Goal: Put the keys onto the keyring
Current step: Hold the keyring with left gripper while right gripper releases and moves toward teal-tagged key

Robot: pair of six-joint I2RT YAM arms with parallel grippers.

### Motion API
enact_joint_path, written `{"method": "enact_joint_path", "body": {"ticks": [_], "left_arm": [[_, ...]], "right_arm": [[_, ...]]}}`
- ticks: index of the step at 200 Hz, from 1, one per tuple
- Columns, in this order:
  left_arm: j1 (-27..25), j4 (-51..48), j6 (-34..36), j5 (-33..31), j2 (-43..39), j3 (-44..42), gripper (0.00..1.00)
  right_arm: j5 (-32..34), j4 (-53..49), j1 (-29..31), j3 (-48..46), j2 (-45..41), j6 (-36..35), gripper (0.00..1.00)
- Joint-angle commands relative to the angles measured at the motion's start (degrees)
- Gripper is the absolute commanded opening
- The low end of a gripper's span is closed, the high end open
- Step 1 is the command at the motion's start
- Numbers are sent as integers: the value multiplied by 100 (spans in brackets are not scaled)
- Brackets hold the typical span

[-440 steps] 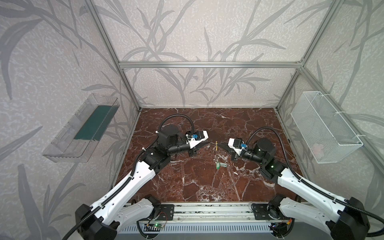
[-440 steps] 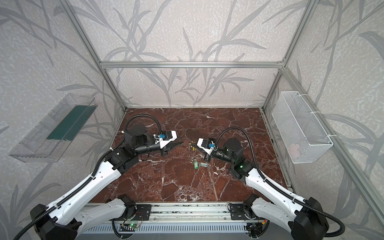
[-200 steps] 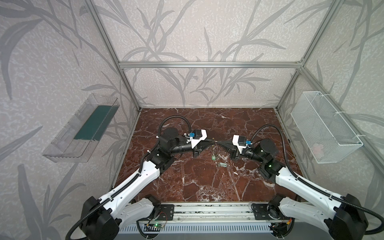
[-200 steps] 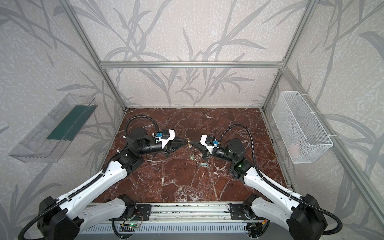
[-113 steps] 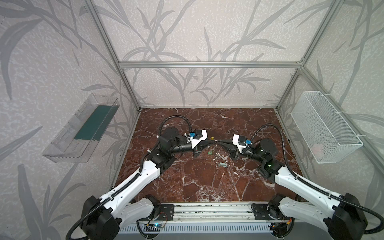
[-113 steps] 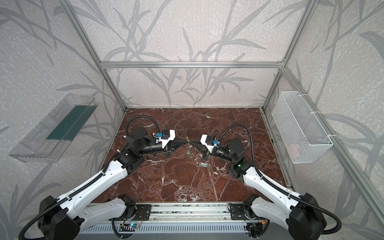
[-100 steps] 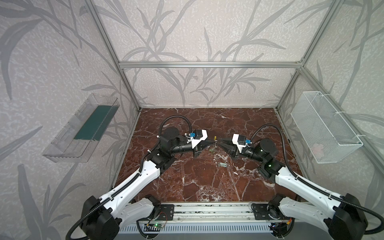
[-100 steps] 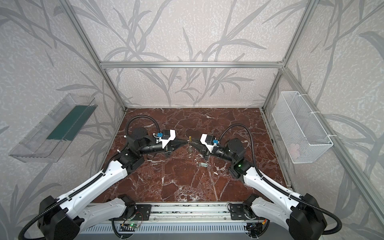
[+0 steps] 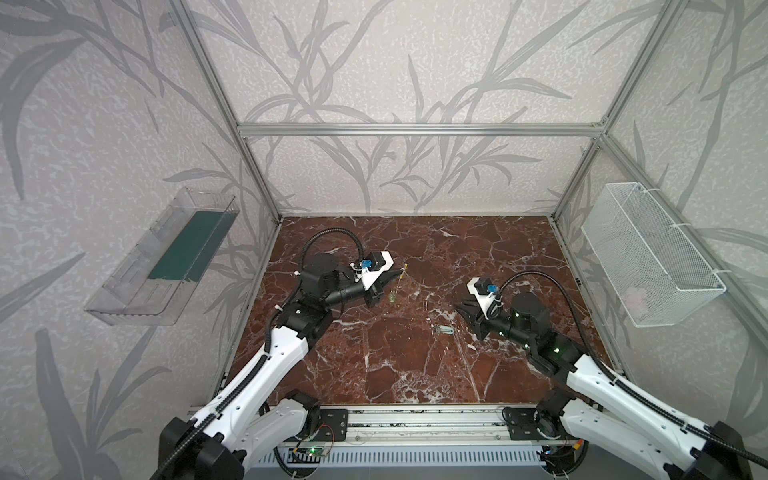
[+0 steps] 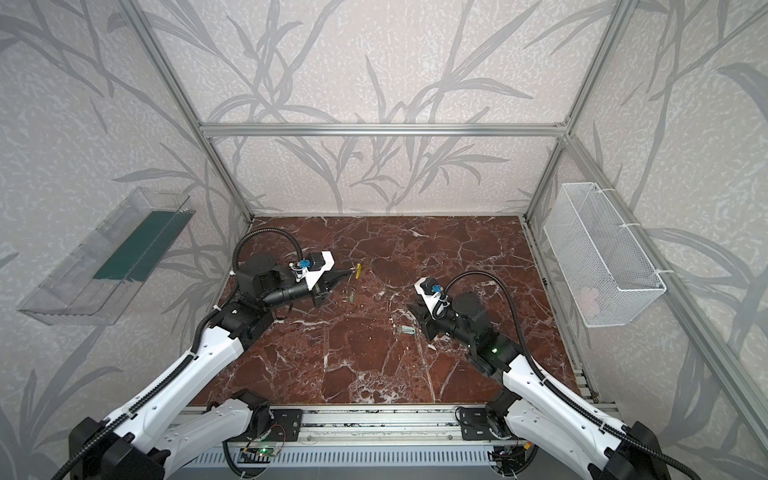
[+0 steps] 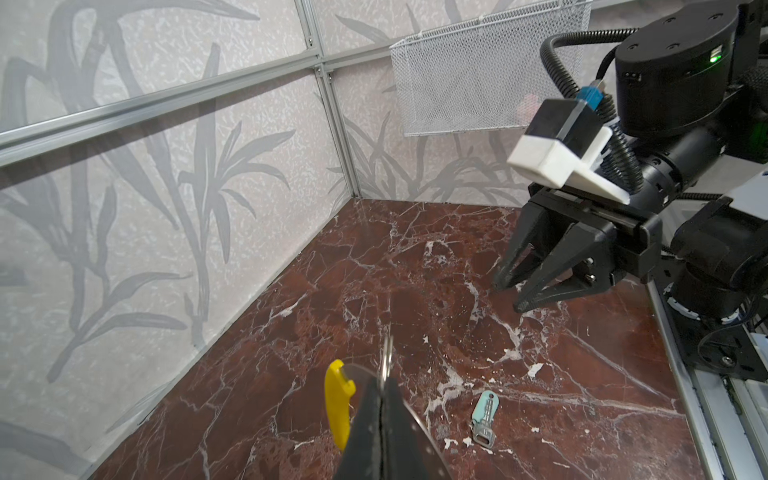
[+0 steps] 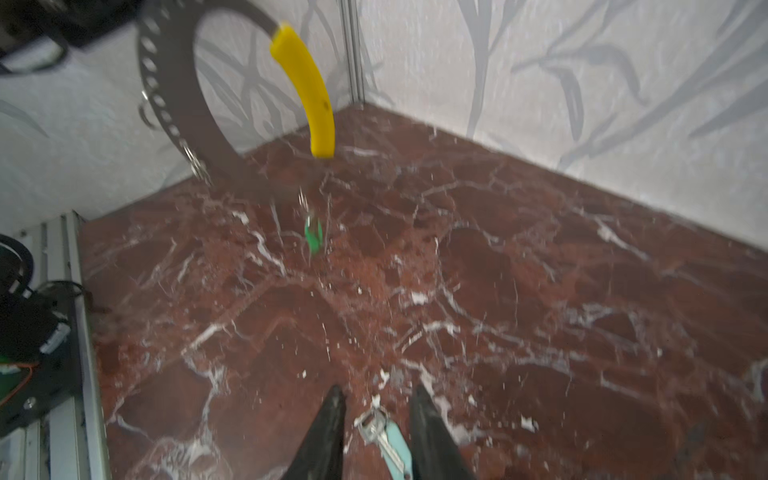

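Note:
My left gripper [image 9: 395, 275] [image 11: 382, 384] is shut on the keyring [image 9: 404, 270] [image 10: 358, 270], holding this grey holed hoop [image 12: 174, 104] with its yellow segment [image 11: 338, 409] above the marble floor. A small green key [image 9: 392, 296] [image 12: 313, 235] dangles just below the hoop; its link is blurred. A pale blue-green key [image 9: 445, 330] [image 11: 484, 415] lies flat on the floor. My right gripper [image 9: 459, 308] [image 12: 378, 390] is open and low, and this key [image 12: 384, 436] lies on the floor beyond its fingertips, untouched.
A white wire basket [image 9: 648, 257] hangs on the right wall and a clear plastic tray [image 9: 166, 257] on the left wall. An aluminium rail [image 9: 415, 415] runs along the front edge. The marble floor [image 9: 374, 365] stretches between the arms.
My right gripper has opened, drawn back from the keyring and dropped to the right over the floor key. The green key now hangs under the hoop that the left gripper holds.

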Motion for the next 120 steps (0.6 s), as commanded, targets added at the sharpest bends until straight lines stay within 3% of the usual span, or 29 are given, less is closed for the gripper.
{"method": "enact_joint_path", "body": {"ticks": [1,35,70,120], "left_arm": [[74,-21,221,-43,-99,-108,0],[93,-14,277,-35,-171,-244,0],[93,-27,321,-41,-270,-357,0],[93,-100,392,-93,-456,-454,0]], "right_arm": [[296,-882,61,130,335,-224,25],[222,-1236,73,813,1170,-1679,23],[-711,-1800,15,1609,2524,-2688,22],[-1063,-2439,-14,2301,3828,-4605,21]]}}
